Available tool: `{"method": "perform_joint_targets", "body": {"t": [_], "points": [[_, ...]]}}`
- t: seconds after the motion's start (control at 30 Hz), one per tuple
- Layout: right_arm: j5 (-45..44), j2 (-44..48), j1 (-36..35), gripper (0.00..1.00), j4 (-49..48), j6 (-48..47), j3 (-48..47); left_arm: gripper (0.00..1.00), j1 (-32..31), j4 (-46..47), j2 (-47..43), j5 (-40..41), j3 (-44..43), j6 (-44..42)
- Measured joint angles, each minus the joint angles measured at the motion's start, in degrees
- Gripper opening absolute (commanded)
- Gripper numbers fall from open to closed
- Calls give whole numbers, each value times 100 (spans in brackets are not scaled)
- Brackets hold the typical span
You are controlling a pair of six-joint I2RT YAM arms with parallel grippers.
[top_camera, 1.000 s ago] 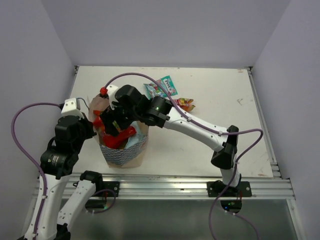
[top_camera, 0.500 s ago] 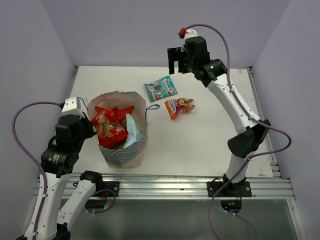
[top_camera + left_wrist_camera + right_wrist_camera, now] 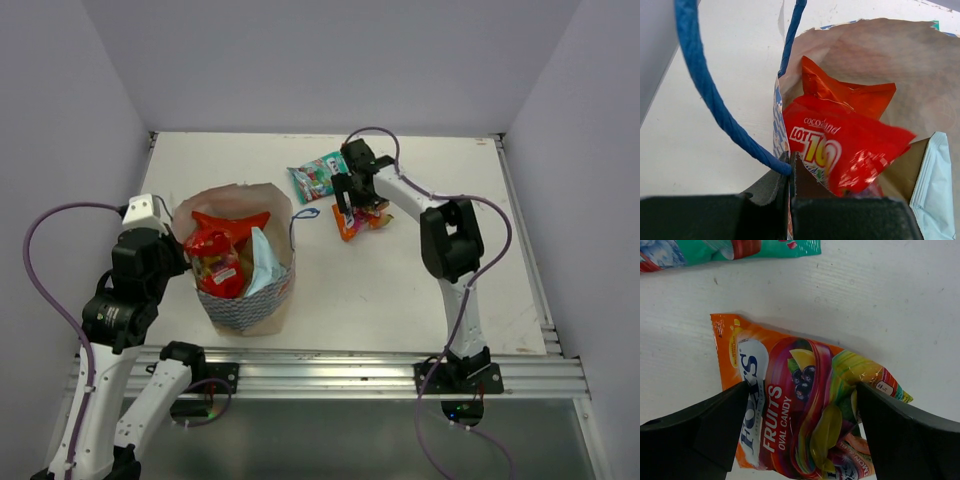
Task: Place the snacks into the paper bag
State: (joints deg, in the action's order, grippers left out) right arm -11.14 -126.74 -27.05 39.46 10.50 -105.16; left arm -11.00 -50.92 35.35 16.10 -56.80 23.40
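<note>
- The orange candy packet (image 3: 785, 390) lies flat on the tabletop (image 3: 900, 305) between the spread fingers of the right tool (image 3: 805, 430), with the teal packet (image 3: 715, 250) just beyond.
- A red candy bag (image 3: 840, 145), a red chip bag (image 3: 855, 95) and a light-blue chip bag (image 3: 935, 180) sit in the paper bag (image 3: 880, 55), just ahead of the left tool (image 3: 791, 167), which pinches the bag's rim.
</note>
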Motion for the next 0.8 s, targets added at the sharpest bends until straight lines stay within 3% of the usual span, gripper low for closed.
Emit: {"method": "perform_joint_targets", "body": {"t": [0.03, 0.1, 0.17, 0.47, 0.63, 0.8], "points": [[-26, 37, 0, 85, -46, -4, 101, 0, 0, -7, -2, 22, 0, 0], [-98, 146, 0, 35, -142, -55, 319, 0, 0, -26, -7, 46, 0, 0], [-142, 254, 0, 0, -184, -48, 483, 0, 0, -68, -9, 66, 0, 0], [-267, 1040, -70, 0, 396, 13, 391, 0, 0, -68, -7, 57, 0, 0], [42, 1622, -544, 0, 660, 9, -1547, 0, 0, -68, -7, 7, 0, 0], [1130, 2299, -1456, 0, 192, 328, -3095, 0, 0, -66, -4, -63, 0, 0]]}}
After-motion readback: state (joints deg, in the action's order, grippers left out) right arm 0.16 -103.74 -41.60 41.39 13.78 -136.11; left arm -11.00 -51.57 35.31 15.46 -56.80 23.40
